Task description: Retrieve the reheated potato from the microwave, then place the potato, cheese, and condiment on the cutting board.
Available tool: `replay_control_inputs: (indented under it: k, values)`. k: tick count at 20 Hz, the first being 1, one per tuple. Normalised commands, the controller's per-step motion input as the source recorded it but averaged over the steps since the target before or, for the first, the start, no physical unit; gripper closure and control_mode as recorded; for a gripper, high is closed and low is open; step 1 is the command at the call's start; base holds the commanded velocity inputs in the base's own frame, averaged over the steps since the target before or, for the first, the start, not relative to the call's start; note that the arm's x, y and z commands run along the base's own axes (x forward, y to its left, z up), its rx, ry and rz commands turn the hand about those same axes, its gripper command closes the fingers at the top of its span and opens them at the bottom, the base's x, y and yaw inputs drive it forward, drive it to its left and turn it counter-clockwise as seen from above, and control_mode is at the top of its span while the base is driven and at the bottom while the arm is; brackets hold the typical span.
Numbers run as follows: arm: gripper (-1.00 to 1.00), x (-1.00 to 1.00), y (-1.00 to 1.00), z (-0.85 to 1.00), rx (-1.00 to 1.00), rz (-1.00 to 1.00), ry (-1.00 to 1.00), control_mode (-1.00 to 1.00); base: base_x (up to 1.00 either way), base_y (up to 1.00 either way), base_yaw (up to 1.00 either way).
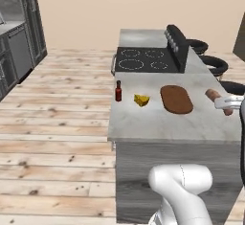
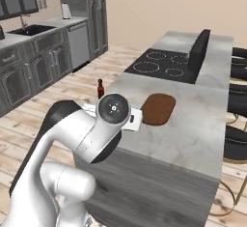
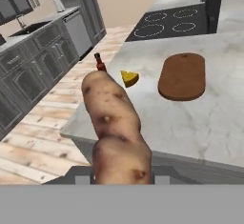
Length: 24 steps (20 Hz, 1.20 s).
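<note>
Gripper (image 1: 228,104) clamped on the potato (image 3: 116,127), carried in the air; in left base view sits at the far right edge, above the right part of the island counter (image 1: 158,118), just right of the cutting board (image 1: 176,99). Potato end pokes out toward the board, pale pink-tan, blotched w/ brown spots in hand view; long axis runs along the line of sight of the hand cam. Finger tips hidden behind the potato there.

Arm pose: base link low centre-right in left base view, white elbow bulging at bottom; in right base view upper arm sweeps up from lower left, round wrist joint facing the cam, hand itself tucked behind it. Hand held roughly level, pointed across the counter toward the stovetop (image 1: 143,60).

On counter: board lies flat, mid-counter, bare. Cheese (image 1: 141,100) just left of board, apart from it. Condiment (image 1: 118,91) upright, left of cheese, near the counter's left edge. Same order in hand view: condiment (image 3: 99,62), cheese (image 3: 129,78), board (image 3: 183,76), all beyond the potato.
</note>
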Motion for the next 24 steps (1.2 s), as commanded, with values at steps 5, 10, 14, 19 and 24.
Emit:
replay_control_inputs:
  k: [5,10,14,19,24]
  values:
    - [1.00,0.00,0.00,0.00,0.00,0.00,0.00,1.00,0.34,0.00,-0.29]
    - [1.00,0.00,0.00,0.00,0.00,0.00,0.00,1.00,0.55,0.00,-0.24]
    - [1.00,0.00,0.00,0.00,0.00,0.00,0.00,1.00,0.39,0.00,-0.09]
    - [1.00,0.00,0.00,0.00,0.00,0.00,0.00,1.00,0.28,0.00,0.00]
    - [1.00,0.00,0.00,0.00,0.00,0.00,0.00,1.00,0.38,0.00,0.00]
